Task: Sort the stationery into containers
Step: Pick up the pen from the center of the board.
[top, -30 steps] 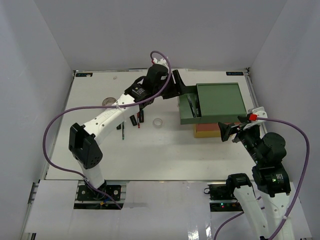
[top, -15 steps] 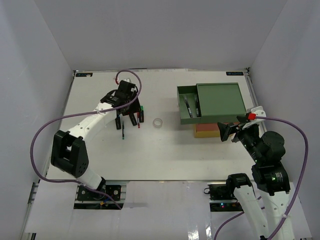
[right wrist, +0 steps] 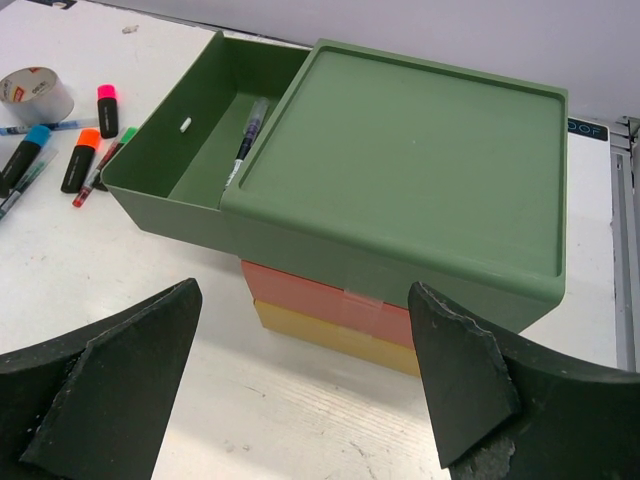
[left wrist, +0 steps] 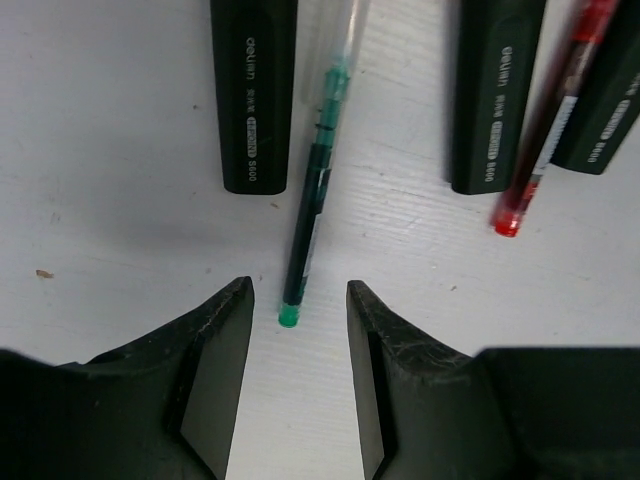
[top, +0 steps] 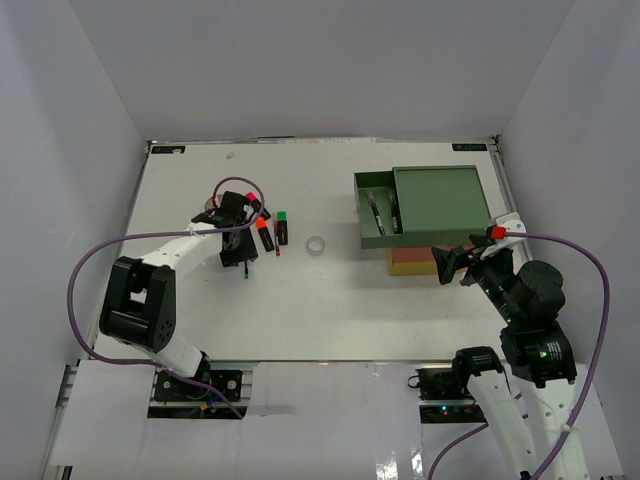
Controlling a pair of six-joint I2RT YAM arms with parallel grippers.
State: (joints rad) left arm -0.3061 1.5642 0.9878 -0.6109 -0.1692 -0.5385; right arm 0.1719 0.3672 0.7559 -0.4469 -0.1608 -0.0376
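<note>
The green pen (left wrist: 312,200) lies on the desk (left wrist: 120,240), left of centre, just beside a black highlighter (left wrist: 255,90). Only its near tip sits between the left claw's (left wrist: 300,300) fingers, so a pinch there could swing the pen or nudge the highlighter. That claw is narrowly parted and holds nothing. The right claw (right wrist: 300,380) gapes wide and empty by the drawers (right wrist: 400,160).

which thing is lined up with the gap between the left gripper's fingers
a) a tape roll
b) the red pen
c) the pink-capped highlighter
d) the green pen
d: in the left wrist view the green pen ends right at the gap of the open left gripper, while the red pen lies off to one side.
</note>
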